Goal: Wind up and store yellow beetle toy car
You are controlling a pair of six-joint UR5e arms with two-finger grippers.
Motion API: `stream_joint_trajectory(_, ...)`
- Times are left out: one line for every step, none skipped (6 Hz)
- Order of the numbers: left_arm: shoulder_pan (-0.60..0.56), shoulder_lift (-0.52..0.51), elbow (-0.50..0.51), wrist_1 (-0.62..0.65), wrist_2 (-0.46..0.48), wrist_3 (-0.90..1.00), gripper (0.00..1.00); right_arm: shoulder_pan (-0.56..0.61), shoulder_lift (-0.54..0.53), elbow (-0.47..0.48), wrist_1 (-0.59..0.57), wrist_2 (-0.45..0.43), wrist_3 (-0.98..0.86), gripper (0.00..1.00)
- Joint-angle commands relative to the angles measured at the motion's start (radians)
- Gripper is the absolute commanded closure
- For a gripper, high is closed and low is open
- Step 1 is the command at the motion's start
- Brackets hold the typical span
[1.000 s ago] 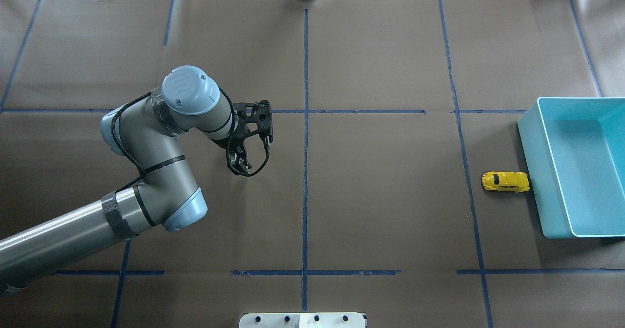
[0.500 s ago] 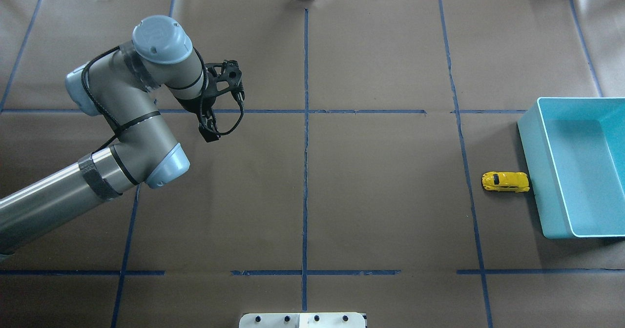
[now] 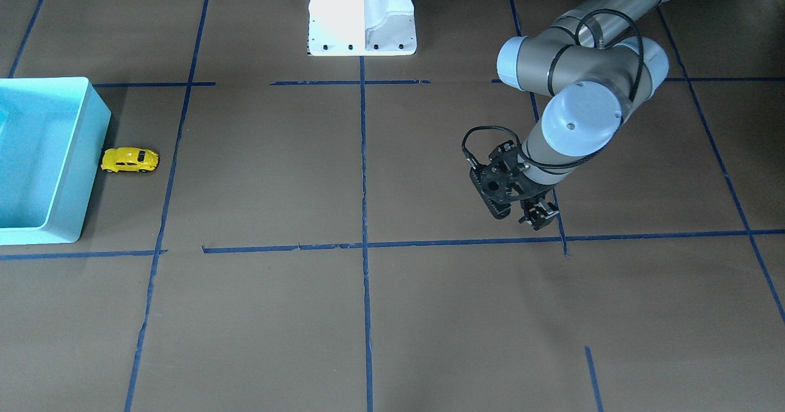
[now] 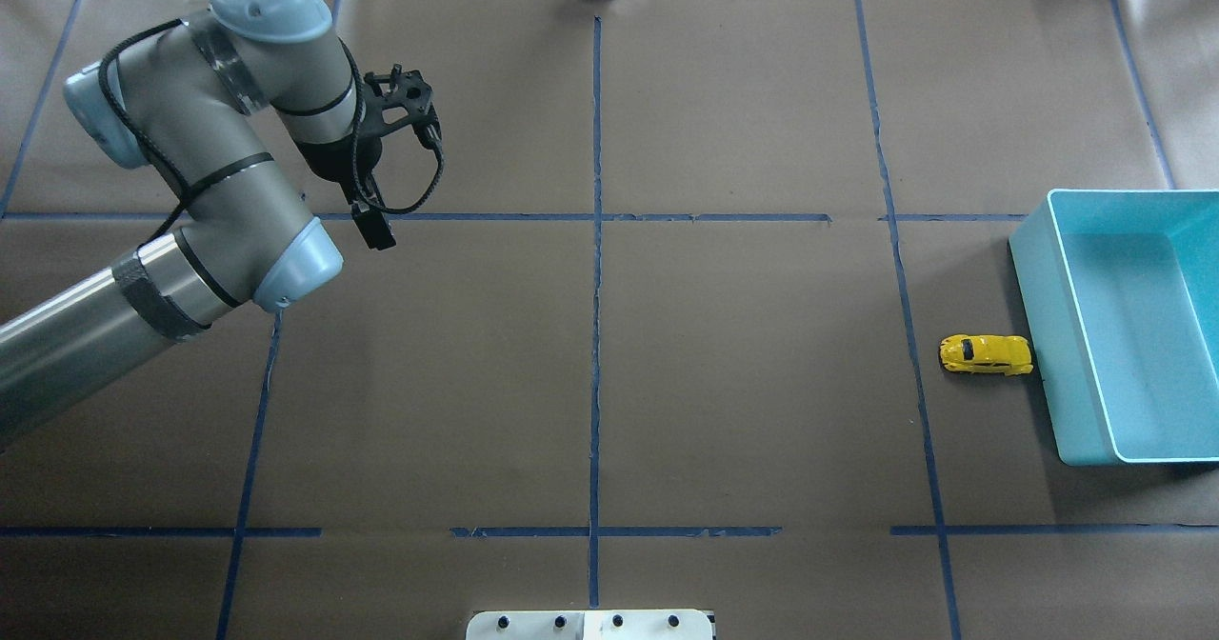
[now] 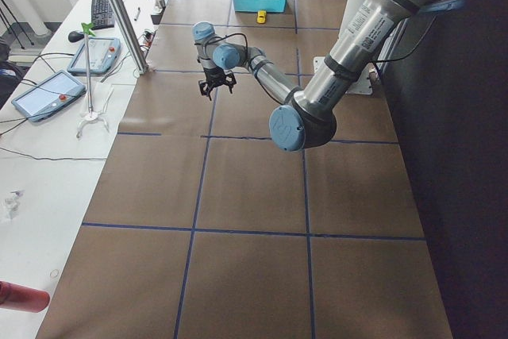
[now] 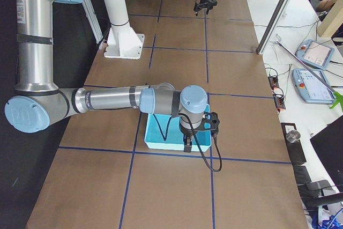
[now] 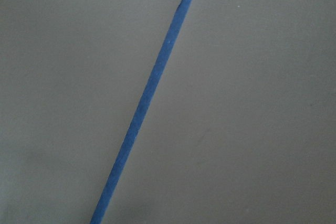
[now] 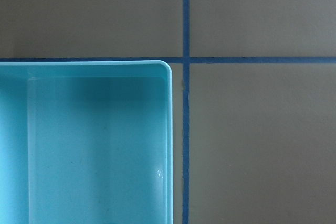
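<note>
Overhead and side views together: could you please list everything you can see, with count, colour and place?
yellow beetle toy car: one, yellow, on the table right beside the bin's outer wall, not inside it.
bin: one, light blue, on the robot's right side of the table; nothing visible inside.
table: one, covered in brown paper with a grid of blue tape lines.
mount plate: one, white, at the robot's base, mid-table.
tablets: two, grey-blue, on the white bench beyond the table.
left gripper: one, black, above bare table far from the car, holding nothing.
right gripper: one, black, over the bin; its jaws cannot be read.
</note>
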Motion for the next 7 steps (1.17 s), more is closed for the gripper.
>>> stream_joint_trajectory(-0.103, 0.105, -0.052, 0.048, -0.006, -0.001, 0.0, -0.124, 0.036, 0.094, 0.047, -0.033, 0.0, 0.0)
stream_joint_trajectory(-0.222, 0.195, -0.064, 0.053, -0.016, -0.001, 0.0, -0.183, 0.077, 0.134, 0.069, -0.036, 0.001, 0.0)
stream_joint_trajectory(-0.35, 0.296, -0.07, 0.053, -0.085, -0.001, 0.0, -0.239, 0.061, 0.192, 0.066, -0.033, 0.0, 0.0)
stream_joint_trajectory(-0.453, 0.473, -0.064, 0.039, -0.237, 0.008, 0.0, -0.317, 0.053, 0.217, 0.073, -0.036, 0.0, 0.0)
stream_joint_trajectory(-0.542, 0.557, -0.058, 0.02, -0.24, -0.008, 0.0, -0.344, 0.061, 0.227, 0.131, -0.037, -0.081, 0.0)
stream_joint_trajectory(-0.59, 0.578, -0.058, 0.019, -0.239, -0.133, 0.0, -0.434, 0.05, 0.227, 0.185, -0.112, -0.276, 0.0)
stream_joint_trajectory(-0.604, 0.583, -0.058, 0.016, -0.236, -0.225, 0.0, -0.518, 0.05, 0.225, 0.188, -0.164, -0.387, 0.0)
